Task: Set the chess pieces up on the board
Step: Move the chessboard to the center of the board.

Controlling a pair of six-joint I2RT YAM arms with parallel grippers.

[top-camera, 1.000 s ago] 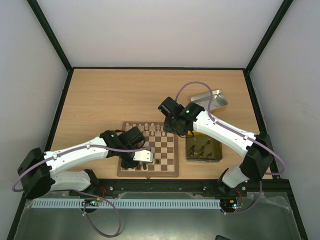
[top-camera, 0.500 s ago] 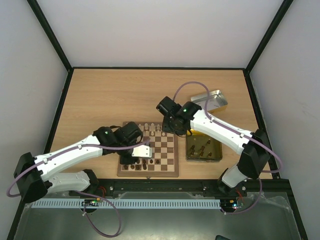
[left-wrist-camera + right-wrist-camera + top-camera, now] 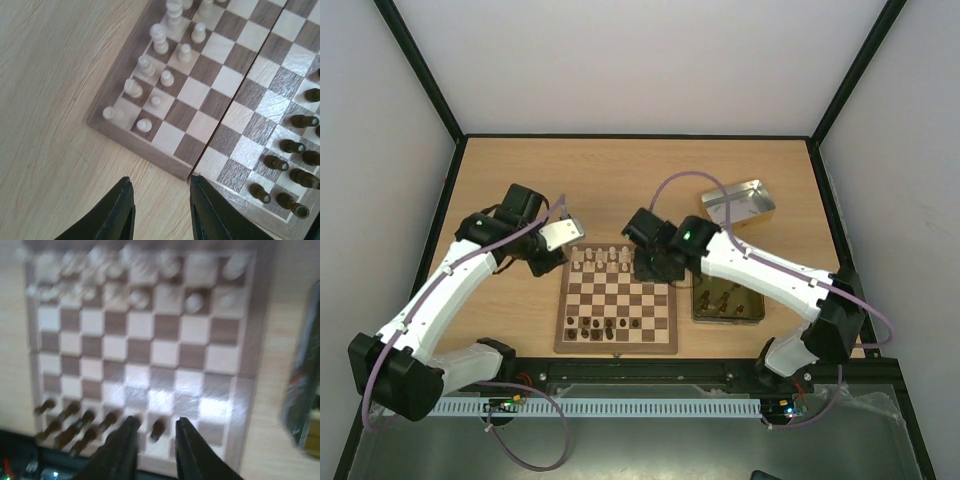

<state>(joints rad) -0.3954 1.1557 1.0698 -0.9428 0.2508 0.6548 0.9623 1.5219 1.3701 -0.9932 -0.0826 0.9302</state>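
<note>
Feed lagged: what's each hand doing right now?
Left hand: open, holding nothing.
Right hand: open, apparently empty; view blurred.

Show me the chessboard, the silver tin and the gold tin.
chessboard [image 3: 620,298]: top view, bare middle squares.
silver tin [image 3: 752,200]: top view, its bare floor.
gold tin [image 3: 728,319]: top view, near rim.

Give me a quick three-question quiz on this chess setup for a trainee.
1. True or false: the left pincer holds a piece.
2. The dark pieces off the board lie in: A the gold tin, B the silver tin.
3. Fill in: the pale pieces stand along the board's ___ edge (near or far).
Key: 1 false, the left pincer is empty; 2 A; 3 far.
</note>
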